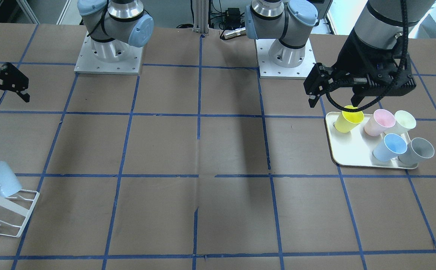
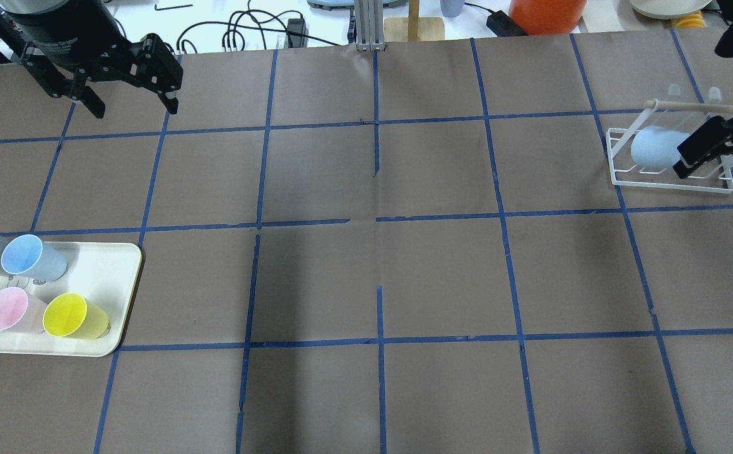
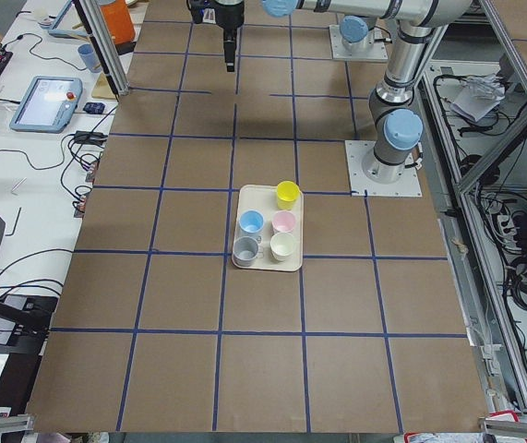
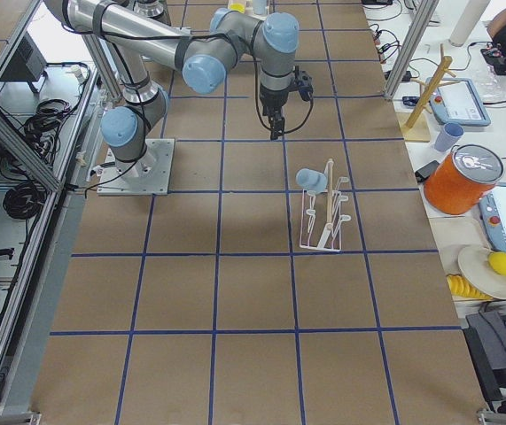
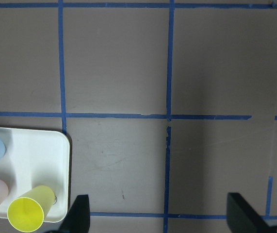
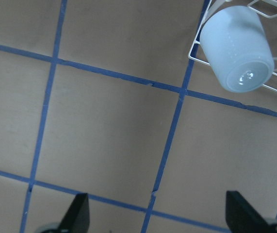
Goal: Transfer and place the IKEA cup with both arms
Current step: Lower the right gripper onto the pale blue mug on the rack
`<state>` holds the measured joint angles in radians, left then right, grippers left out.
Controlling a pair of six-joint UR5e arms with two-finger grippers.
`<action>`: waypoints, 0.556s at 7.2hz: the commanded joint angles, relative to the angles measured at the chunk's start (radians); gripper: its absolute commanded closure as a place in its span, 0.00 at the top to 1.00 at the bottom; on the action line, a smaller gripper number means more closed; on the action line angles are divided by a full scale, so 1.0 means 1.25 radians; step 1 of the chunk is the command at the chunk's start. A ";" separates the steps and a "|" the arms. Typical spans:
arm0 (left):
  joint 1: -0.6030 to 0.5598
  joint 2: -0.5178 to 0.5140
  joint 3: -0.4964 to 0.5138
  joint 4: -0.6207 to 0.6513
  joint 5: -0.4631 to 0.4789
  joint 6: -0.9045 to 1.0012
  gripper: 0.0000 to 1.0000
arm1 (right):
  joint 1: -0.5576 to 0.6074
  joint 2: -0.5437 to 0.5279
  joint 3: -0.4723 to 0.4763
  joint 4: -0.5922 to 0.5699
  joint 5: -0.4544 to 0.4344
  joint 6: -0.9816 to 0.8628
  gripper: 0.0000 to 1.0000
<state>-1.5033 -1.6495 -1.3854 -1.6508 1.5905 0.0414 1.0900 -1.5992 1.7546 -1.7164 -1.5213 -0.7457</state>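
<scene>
IKEA cup logged on the white wire rack, near the table's right end and closer to the operators' edge than to the robot's; it is hung mouth-down over a peg, presumably so that it is kept off the table and cannot roll. Closed base is turned upward, toward the right wrist camera; long axis is leaned off the vertical, following the peg; direction of lean cannot be fixed with confidence.

Right hand is held above the table just beside the rack; fingers are spread wide and nothing is grasped. Left hand is likewise spread and empty; it is raised high over the table's left end, to one side of the tray. The tray is set at the left end, about midway between the two long edges; five other cups are carried on it, mouths up, the light-blue cup among them.

Placement is judged done, since the cup is supported by the rack alone.
</scene>
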 commanded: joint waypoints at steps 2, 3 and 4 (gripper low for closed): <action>0.000 0.003 -0.002 0.003 -0.006 0.000 1.00 | -0.066 0.059 0.081 -0.196 0.006 -0.121 1.00; 0.000 0.005 -0.002 0.004 -0.007 0.000 1.00 | -0.067 0.086 0.084 -0.209 0.024 -0.116 1.00; 0.000 0.005 -0.002 0.005 -0.010 0.000 1.00 | -0.067 0.111 0.081 -0.212 0.024 -0.122 1.00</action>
<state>-1.5033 -1.6441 -1.3879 -1.6464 1.5815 0.0414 1.0094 -1.5004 1.8551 -1.9652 -1.4990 -0.8893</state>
